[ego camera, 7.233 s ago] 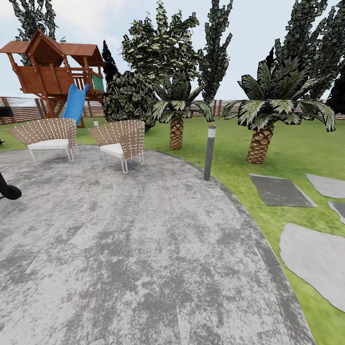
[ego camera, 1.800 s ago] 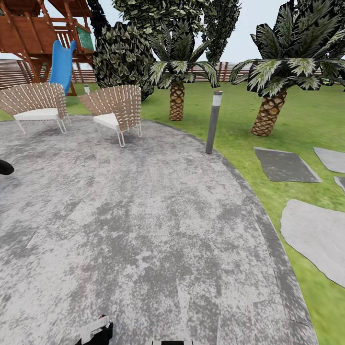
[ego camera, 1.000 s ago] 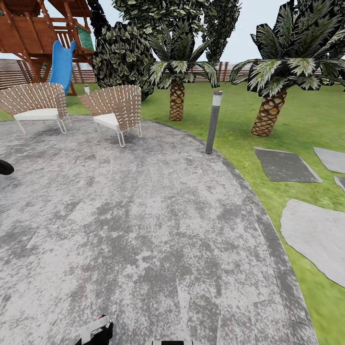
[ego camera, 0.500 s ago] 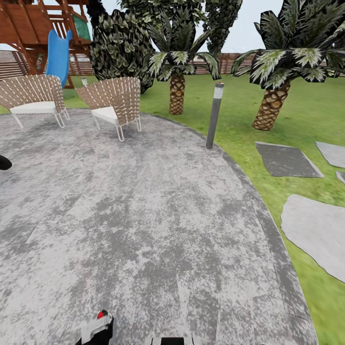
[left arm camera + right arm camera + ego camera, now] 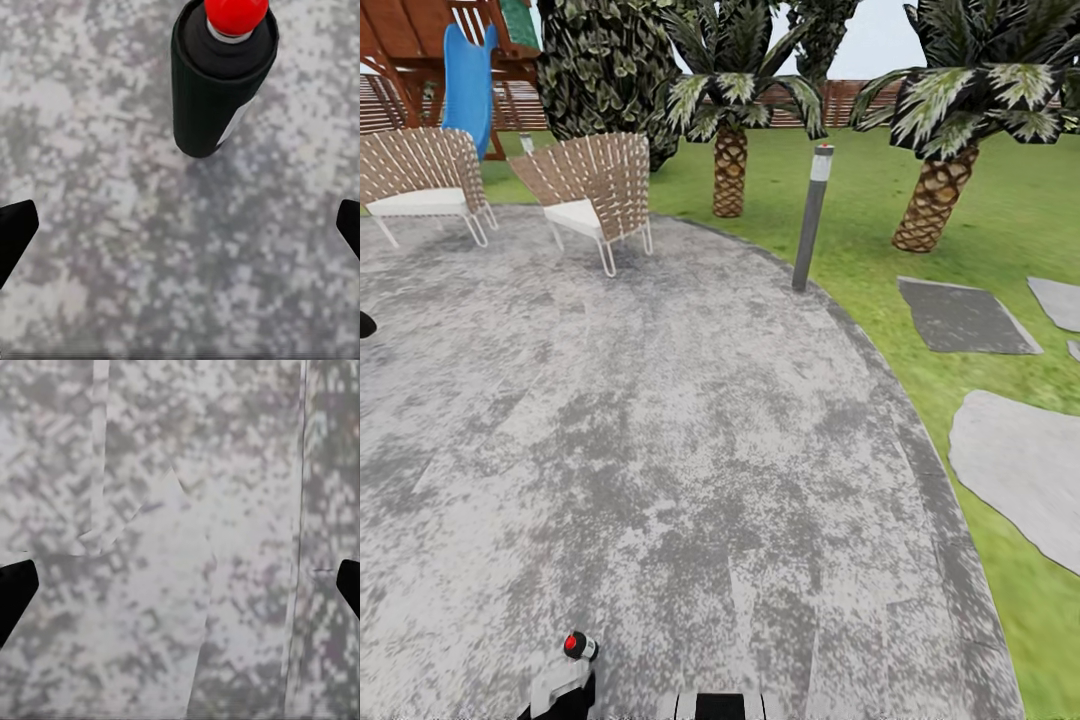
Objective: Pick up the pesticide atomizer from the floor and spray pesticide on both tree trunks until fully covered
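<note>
Standing at the bottom left of the head view, pesticide atomizer (image 5: 567,672) on paving (image 5: 660,430); sitting ahead of the spread left gripper (image 5: 180,229), long axis pointing up, nearer than the likewise spread right gripper (image 5: 180,589).

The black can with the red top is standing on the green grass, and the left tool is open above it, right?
Not quite. The black can with the red top stands on the grey speckled paving, not on the grass, which lies beyond the paving's edge. The head view shows this. The rest is right: the left tool is open above it, as the left wrist view shows.
</note>
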Controlling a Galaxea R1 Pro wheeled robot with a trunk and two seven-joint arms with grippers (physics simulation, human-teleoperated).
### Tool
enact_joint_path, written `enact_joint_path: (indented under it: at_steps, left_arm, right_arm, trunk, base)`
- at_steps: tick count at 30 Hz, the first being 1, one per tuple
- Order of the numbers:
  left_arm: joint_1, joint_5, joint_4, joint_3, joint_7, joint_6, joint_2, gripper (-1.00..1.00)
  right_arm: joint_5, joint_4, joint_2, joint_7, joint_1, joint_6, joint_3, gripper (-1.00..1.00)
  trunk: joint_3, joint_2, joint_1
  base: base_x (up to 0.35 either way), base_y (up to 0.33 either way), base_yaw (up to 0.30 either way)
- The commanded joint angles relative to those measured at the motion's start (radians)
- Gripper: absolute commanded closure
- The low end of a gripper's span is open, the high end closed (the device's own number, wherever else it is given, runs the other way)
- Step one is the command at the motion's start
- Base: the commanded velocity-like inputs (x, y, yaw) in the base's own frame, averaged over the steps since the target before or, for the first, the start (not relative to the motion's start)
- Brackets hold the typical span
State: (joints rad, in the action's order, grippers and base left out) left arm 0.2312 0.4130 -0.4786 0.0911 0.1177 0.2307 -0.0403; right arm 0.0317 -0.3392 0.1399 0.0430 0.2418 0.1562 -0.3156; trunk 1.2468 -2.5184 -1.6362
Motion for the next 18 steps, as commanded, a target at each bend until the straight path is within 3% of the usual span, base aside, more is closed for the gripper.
enact_joint_path:
  at_steps: [1,18]
  left_arm:
    - [0.000,0.006,0.000,0.009,0.008,0.004,-0.001,-1.00]
    - [0.000,0.004,0.000,0.010,0.005,0.005,-0.001,-1.00]
  right_arm:
    - [0.004,0.002,0.000,0.005,0.001,0.004,-0.005,-1.00]
    - [0.030,0.003,0.001,0.003,0.001,0.003,-0.008,-1.00]
  trunk:
    - [0.005,-0.001,0.000]
    - [0.009,-0.001,-0.001]
  base:
    - [0.000,0.000,0.000]
    - [0.000,0.000,0.000]
